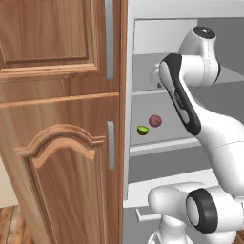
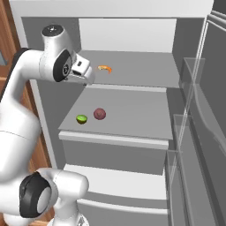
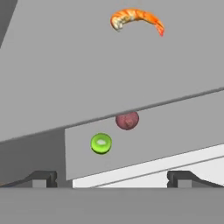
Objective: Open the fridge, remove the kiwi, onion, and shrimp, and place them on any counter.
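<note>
We find the gripper (image 3: pixel 112 177) spread wide and empty, poised at the front of the upper shelf (image 2: pixel 132 70) inside the open fridge (image 2: pixel 185 35). The shrimp (image 3: pixel 136 18) lies ahead of it on that shelf, well apart, and appears to be the item lined up for collection. One shelf down, the kiwi (image 2: pixel 81 119) and onion (image 2: pixel 99 114) sit near each other, not touching. We judge nothing has yet gone to a counter.
</note>
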